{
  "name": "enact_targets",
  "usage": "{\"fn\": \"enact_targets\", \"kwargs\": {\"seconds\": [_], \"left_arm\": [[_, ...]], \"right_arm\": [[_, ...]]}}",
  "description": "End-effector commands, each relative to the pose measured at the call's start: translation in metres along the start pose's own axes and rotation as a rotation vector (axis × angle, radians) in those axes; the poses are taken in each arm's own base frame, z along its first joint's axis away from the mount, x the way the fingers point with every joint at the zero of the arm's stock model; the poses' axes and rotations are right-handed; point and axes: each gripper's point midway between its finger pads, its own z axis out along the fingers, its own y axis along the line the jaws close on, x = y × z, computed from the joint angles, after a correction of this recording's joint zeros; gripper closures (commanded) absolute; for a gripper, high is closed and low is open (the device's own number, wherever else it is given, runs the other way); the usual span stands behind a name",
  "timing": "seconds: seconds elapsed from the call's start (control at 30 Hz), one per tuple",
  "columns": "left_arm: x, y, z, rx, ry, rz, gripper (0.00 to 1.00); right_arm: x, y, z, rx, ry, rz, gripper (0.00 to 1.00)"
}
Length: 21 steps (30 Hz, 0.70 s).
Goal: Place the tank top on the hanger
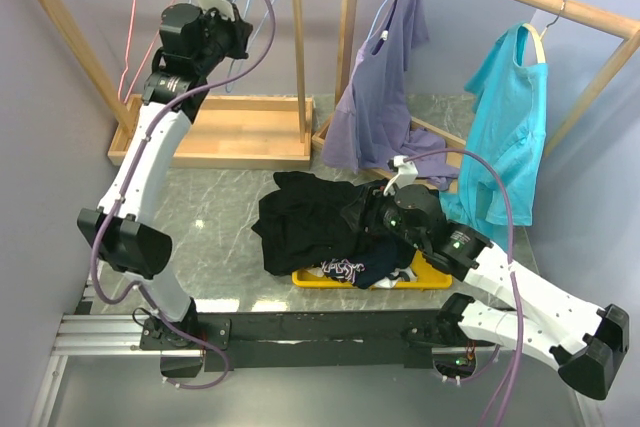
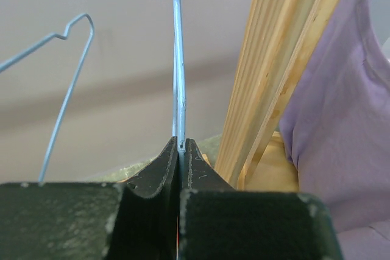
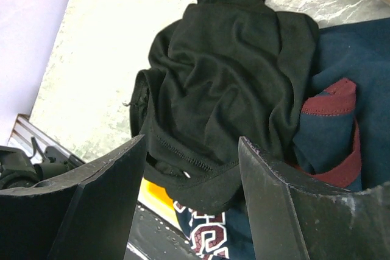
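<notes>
The black tank top lies crumpled on the table, partly over the yellow tray; in the right wrist view its hemmed edge lies between my fingers. My right gripper hovers just above it, open and empty. My left gripper is raised at the left wooden rack. It is shut on the thin blue-grey wire of the hanger, which runs straight up from the closed fingertips. In the top view the arm hides only part of the hanger.
A yellow tray holds a navy garment with maroon-white print. A lilac shirt and a teal shirt hang on the right rack. A pink hanger and another pale wire hanger hang on the left rack, whose post stands close.
</notes>
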Motion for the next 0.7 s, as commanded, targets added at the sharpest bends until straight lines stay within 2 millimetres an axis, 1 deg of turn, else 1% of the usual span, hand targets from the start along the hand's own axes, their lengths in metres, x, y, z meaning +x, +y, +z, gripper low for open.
{"fn": "enact_targets", "kwargs": {"seconds": [0.0, 0.03, 0.07, 0.1, 0.13, 0.17, 0.2, 0.23, 0.27, 0.3, 0.33, 0.37, 0.4, 0.43, 0.47, 0.5, 0.53, 0.57, 0.6, 0.63, 0.67], "left_arm": [[-0.048, -0.005, -0.031, -0.012, -0.129, 0.002, 0.99], [-0.053, -0.006, -0.039, -0.011, -0.140, 0.002, 0.99], [-0.052, -0.007, -0.041, -0.011, -0.141, -0.003, 0.99], [-0.045, -0.007, -0.042, -0.013, -0.126, -0.007, 0.99], [-0.049, -0.009, -0.050, -0.009, -0.134, -0.008, 0.99], [-0.047, -0.010, -0.053, -0.006, -0.130, -0.010, 0.99], [-0.039, -0.010, -0.054, -0.009, -0.109, -0.013, 0.99], [-0.042, -0.012, -0.062, -0.008, -0.115, -0.015, 0.99], [-0.040, -0.013, -0.065, -0.010, -0.110, -0.015, 0.99], [-0.031, -0.014, -0.068, -0.015, -0.083, -0.024, 0.99], [-0.033, -0.017, -0.076, -0.012, -0.088, -0.036, 0.99], [-0.030, -0.018, -0.081, -0.013, -0.077, -0.043, 0.99], [-0.016, -0.019, -0.083, -0.013, -0.046, -0.053, 0.99], [-0.016, -0.021, -0.094, -0.022, -0.045, -0.069, 0.99], [0.005, -0.024, -0.096, -0.024, 0.002, -0.083, 0.99], [0.004, -0.030, -0.109, -0.012, -0.002, -0.086, 0.99], [0.015, -0.031, -0.117, -0.023, 0.029, -0.084, 0.99], [0.043, -0.042, -0.121, -0.017, 0.086, -0.087, 0.99], [0.041, -0.048, -0.138, -0.013, 0.074, -0.086, 0.99], [0.050, -0.056, -0.147, 0.007, 0.090, -0.085, 0.99], [0.078, -0.064, -0.155, 0.003, 0.152, -0.085, 0.99]], "right_arm": [[-0.019, 0.013, -0.003, -0.022, -0.052, -0.012, 0.30], [-0.018, 0.013, -0.002, -0.022, -0.050, -0.015, 0.30], [-0.018, 0.014, -0.002, -0.023, -0.049, -0.017, 0.30], [-0.017, 0.014, -0.002, -0.022, -0.046, -0.020, 0.30], [-0.017, 0.014, -0.002, -0.023, -0.047, -0.020, 0.30], [-0.017, 0.013, -0.002, -0.020, -0.046, -0.022, 0.30], [-0.016, 0.014, -0.002, -0.020, -0.044, -0.024, 0.30], [-0.016, 0.013, -0.002, -0.018, -0.046, -0.024, 0.30], [-0.016, 0.013, -0.001, -0.016, -0.046, -0.024, 0.30], [-0.013, 0.012, -0.001, -0.015, -0.040, -0.029, 0.30], [-0.013, 0.012, -0.001, -0.012, -0.041, -0.026, 0.30], [-0.012, 0.012, 0.000, -0.010, -0.039, -0.027, 0.30], [-0.010, 0.010, 0.000, -0.003, -0.032, -0.028, 0.30], [-0.008, 0.012, 0.001, -0.005, -0.025, -0.032, 0.30], [-0.008, 0.012, 0.000, 0.000, -0.027, -0.033, 0.30], [-0.006, 0.011, 0.000, 0.005, -0.017, -0.036, 0.30], [-0.004, 0.014, -0.001, 0.001, -0.009, -0.041, 0.31], [-0.001, 0.015, -0.002, 0.002, -0.001, -0.045, 0.31], [0.002, 0.014, -0.004, 0.014, 0.006, -0.051, 0.31], [0.006, 0.017, -0.005, 0.008, 0.016, -0.057, 0.32], [0.009, 0.017, -0.006, 0.010, 0.025, -0.057, 0.34]]}}
